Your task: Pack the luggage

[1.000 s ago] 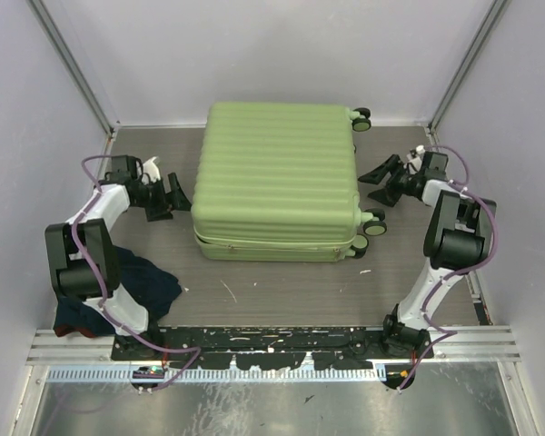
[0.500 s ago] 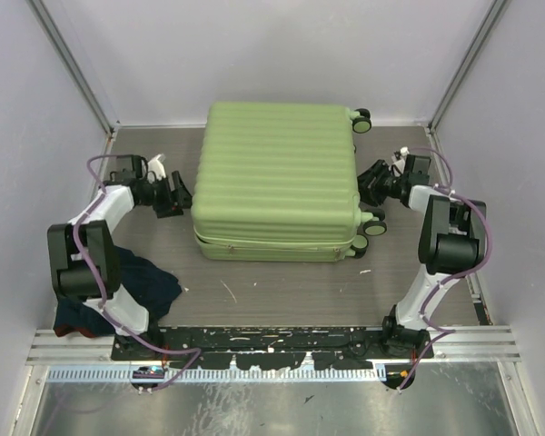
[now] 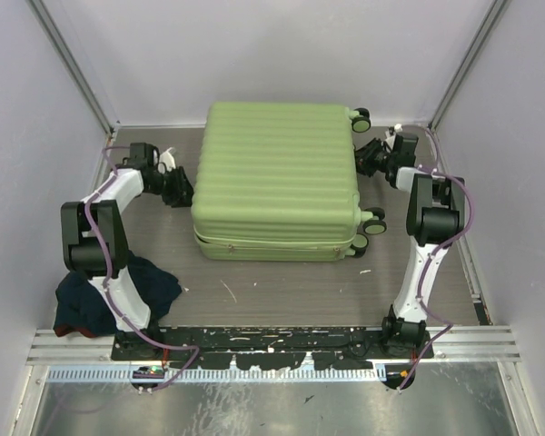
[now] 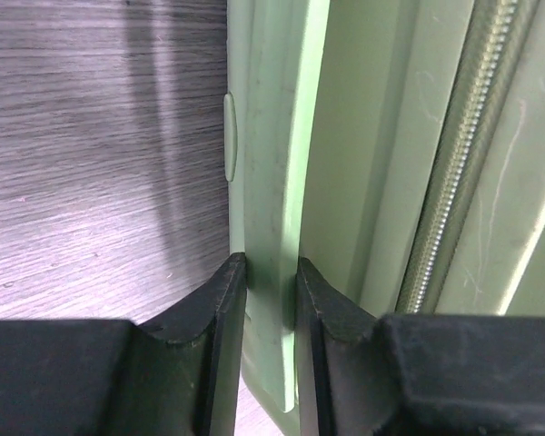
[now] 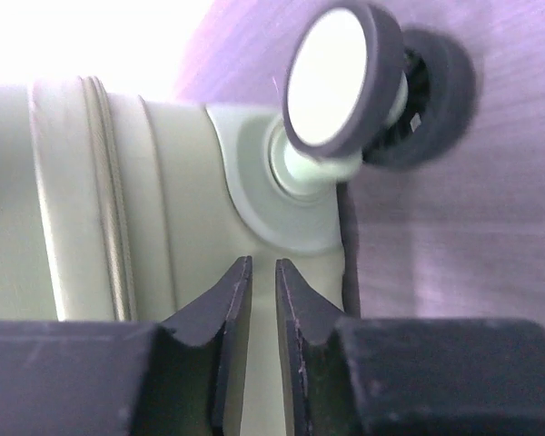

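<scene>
The large light-green ribbed hard-shell suitcase (image 3: 277,177) lies flat and closed mid-table. It looks stiff, bulky and smooth, so it is best gripped at its edges from both sides. The left gripper (image 4: 271,265) is pinched tight on its green pull handle. The right gripper (image 5: 262,265) has its jaws nearly together beside a black-tyred wheel (image 5: 341,77); whether they hold anything, I cannot tell.

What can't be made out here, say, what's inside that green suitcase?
Suitcase contents: top view, the closed suitcase shell hides them.
Dark blue cloth: top view, left arm covers part; garment type unclear.
Right gripper: right wrist view, blurred; whether it pinches anything cannot be told.
</scene>
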Controlling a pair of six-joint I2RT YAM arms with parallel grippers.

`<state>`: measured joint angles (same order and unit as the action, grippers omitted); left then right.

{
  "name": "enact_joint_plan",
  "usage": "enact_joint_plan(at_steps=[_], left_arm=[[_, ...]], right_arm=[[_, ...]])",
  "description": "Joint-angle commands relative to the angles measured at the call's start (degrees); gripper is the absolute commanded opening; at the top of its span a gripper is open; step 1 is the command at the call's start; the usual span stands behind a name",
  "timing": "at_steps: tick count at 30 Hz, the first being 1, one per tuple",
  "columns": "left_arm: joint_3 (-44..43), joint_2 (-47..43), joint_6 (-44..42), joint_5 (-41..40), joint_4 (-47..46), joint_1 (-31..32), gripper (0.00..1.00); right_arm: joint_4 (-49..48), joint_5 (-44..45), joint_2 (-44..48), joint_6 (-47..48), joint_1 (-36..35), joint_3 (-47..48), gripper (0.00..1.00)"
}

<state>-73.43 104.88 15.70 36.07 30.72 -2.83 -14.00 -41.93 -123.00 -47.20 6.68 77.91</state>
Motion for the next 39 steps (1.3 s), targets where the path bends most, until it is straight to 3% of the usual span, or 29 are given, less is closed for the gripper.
enact_joint_plan(at_steps=[1,8,11,20,23,32,39], left_arm=[[-4.7,3.8,0.2,-4.5,-2.5,-0.7,0.24],[-9.6,8.7,0.2,-1.7,-1.4,-0.7,0.22],[-10.0,8.8,-0.8,-1.9,-0.3,-0.7,0.23],[-3.2,2.2,-4.8,-3.0,2.5,-0.5,0.25],[-2.7,1.6,-5.9,-3.3,5.0,-0.4,0.25],[-2.3,2.4,-7.2,-2.5,5.9,-0.7,0.25],[-7.4,6.9,-7.6,-0.8,8.2,-1.5,0.25]], right_arm=[[-5.4,-4.9,-2.9,-2.1,-4.4,7.8,0.22],[-5.3,-0.5,-10.1,-1.5,-4.7,15.4,0.20],[1.8,2.8,-11.9,0.5,-4.5,17.7,0.30],[4.4,6.4,5.0,1.4,-4.2,-5.2,0.52],[2.5,8.3,6.6,1.7,-4.0,-9.8,0.60],[-16.0,8.4,-9.4,-7.3,-4.6,3.1,0.55],[-19.7,10.0,-20.1,-9.1,-6.9,15.6,0.43]])
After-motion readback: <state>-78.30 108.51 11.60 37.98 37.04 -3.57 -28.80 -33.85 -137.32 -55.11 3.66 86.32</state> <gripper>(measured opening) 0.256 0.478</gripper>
